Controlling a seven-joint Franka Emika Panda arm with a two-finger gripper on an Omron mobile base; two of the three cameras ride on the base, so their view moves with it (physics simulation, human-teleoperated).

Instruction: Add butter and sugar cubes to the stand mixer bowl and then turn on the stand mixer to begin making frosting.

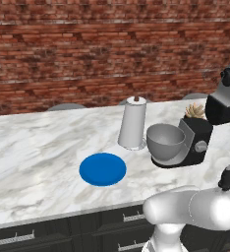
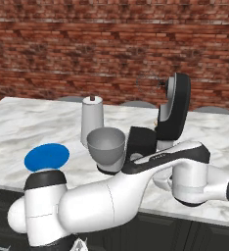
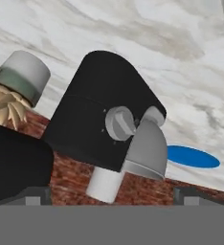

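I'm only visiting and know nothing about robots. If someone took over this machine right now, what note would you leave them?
Hand: the gripper is open, holds nothing, and faces the stand mixer on the side with its silver knob.
Things: the bowl sits at the mixer on the counter; the blue plate lies apart from it and looks bare.
Done: unclear; what shows of the bowl's inside looks bare.
Left: check the bowl, add any missing butter and sugar, turn the knob.
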